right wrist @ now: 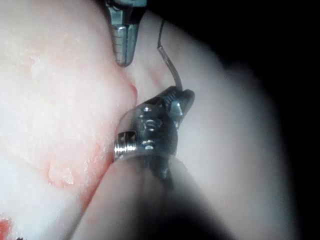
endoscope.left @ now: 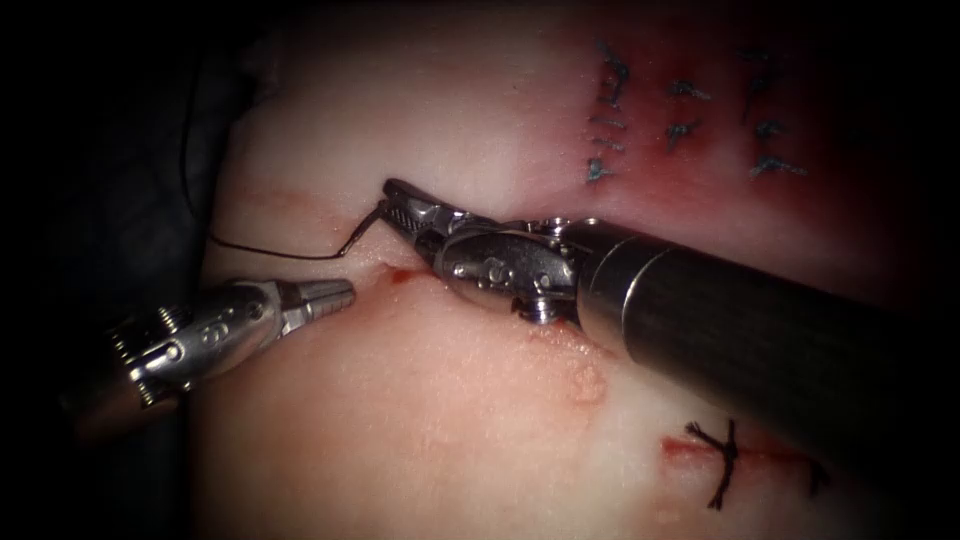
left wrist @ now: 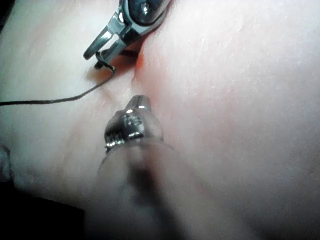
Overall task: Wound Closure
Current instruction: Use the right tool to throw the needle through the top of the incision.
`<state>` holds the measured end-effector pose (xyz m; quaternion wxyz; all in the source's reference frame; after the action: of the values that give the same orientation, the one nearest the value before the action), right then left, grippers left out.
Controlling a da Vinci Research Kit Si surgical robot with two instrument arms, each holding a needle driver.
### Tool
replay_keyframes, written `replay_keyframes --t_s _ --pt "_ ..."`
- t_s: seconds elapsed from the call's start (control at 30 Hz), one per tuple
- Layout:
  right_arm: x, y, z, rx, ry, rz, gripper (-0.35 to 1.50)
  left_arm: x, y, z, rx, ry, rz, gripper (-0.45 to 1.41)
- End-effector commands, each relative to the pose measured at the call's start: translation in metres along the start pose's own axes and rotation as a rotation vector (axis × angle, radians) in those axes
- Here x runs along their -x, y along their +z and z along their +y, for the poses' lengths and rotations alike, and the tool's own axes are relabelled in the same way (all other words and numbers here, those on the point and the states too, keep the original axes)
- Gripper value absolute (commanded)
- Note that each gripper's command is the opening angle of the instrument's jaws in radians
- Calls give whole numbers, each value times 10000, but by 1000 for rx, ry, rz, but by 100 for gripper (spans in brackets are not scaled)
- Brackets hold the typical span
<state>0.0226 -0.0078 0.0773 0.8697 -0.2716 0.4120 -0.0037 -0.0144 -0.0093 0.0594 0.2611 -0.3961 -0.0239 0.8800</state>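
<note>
Where it leaves the right tool (endoscope.left: 395,200), clamped away from its swaged end: needle (endoscope.left: 362,232), thin, dark, curved; left tool (endoscope.left: 338,294) closed, empty.

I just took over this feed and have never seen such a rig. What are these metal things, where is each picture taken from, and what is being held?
Two thin robot arms practise stitching pale pork-belly tissue. One picture looks down from an endoscope; the other two come from cameras near each arm's wrist. The right arm's steel pincer is shut on the curved steel needle away from its swaged end, trailing thin dark thread leftward. I cannot tell whether the needle's tip is in the tissue. The left arm's steel pincer is shut and holds nothing, near the cut. Finished dark stitches lie farther right.
</note>
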Motion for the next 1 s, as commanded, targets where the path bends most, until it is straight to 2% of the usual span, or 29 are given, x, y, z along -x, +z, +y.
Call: replay_keyframes --t_s 0.03,0.33,0.57,0.83,1.0 --pt "4 3 -1 1 5 -4 -35 -1 8 -4 -1 2 2 -35" --pt "13 -15 0 -2 32 -10 -35 -2 8 -4 -1 1 -1 -35" --pt "8 -18 2 -11 48 -11 -35 -2 9 -3 -1 1 -1 -35" --pt "-5 -22 19 -104 65 -44 -35 -3 8 -3 -2 0 -2 -35" --pt "-6 -25 21 -156 67 -61 -35 -3 8 -3 -1 -1 -3 -35"
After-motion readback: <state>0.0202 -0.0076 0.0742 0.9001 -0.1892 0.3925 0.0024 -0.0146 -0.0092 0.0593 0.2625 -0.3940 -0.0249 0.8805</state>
